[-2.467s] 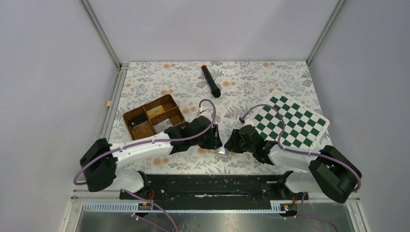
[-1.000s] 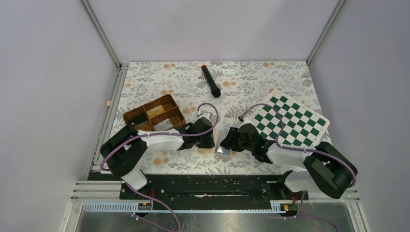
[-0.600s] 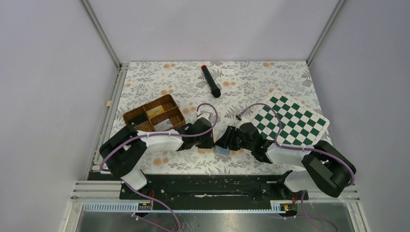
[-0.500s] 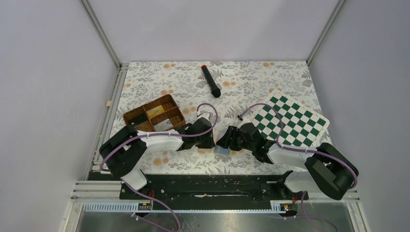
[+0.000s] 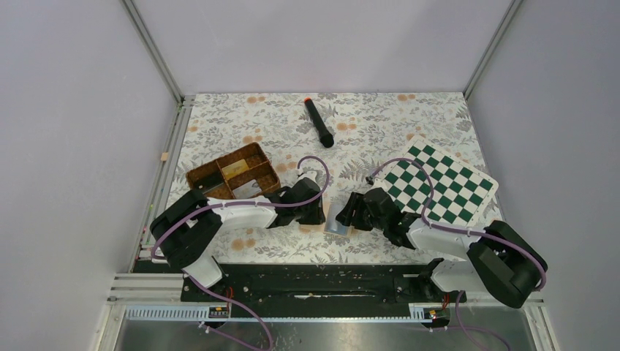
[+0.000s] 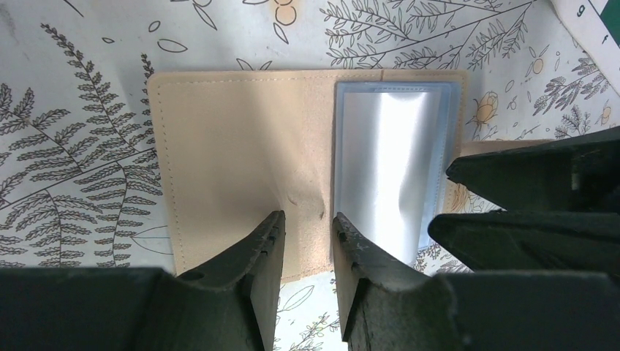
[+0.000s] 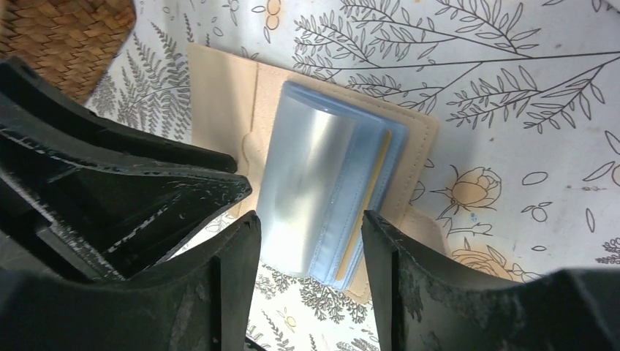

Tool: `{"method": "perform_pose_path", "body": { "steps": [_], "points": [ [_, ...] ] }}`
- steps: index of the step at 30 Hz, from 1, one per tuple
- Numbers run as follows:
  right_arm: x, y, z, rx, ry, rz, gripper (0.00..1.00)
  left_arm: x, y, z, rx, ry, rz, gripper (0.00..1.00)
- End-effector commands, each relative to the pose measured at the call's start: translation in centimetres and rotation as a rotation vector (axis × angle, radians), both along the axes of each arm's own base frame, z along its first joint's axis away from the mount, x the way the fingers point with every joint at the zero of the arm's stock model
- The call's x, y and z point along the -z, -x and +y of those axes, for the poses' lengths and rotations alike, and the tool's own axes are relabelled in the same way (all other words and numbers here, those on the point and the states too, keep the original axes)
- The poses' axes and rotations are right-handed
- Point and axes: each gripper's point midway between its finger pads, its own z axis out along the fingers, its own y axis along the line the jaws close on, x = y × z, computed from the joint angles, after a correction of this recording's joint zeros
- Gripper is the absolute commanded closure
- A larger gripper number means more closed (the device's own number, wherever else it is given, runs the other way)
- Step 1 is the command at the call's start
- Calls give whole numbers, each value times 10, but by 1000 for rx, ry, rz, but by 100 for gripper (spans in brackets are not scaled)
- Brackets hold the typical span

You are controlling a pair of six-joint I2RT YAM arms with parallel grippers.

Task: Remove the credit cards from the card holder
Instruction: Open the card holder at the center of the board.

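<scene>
The tan card holder (image 5: 338, 221) lies open on the table between both grippers. In the left wrist view its tan flap (image 6: 234, 161) is on the left and clear plastic sleeves (image 6: 391, 161) are on the right. My left gripper (image 6: 307, 218) is slightly open, its tips over the flap's near edge by a small dent. My right gripper (image 7: 309, 216) is open and straddles the sleeve stack (image 7: 314, 175) without gripping it. A yellow-gold card edge (image 7: 363, 212) and pale blue layers show inside the sleeves. In the top view the left gripper (image 5: 322, 212) and right gripper (image 5: 351, 212) flank the holder.
A brown woven partitioned basket (image 5: 232, 175) stands just behind my left arm; its corner shows in the right wrist view (image 7: 66, 36). A green-white chequered board (image 5: 439, 183) lies behind my right arm. A black cylinder with an orange tip (image 5: 318, 122) lies at the back.
My left arm swung in earlier and has held its place on the holder. My right gripper has shifted slightly right, and the sleeve stack now sits a little farther from the table's front edge.
</scene>
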Motion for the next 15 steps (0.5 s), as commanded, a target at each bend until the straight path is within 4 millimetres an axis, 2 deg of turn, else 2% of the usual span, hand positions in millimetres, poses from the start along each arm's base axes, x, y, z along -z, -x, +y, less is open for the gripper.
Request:
{"method": "perform_pose_path", "body": {
  "steps": [1,10,15],
  "points": [
    [3,-11,-2,34,29,-13,40,12,15,6,20,-15,52,69],
    [6,-12,10,7,-9,-1,43,11,15,6,21,-14,51,69],
    [0,-9,14,-14,-39,4,44,10,15,6,24,-16,50,69]
  ]
}}
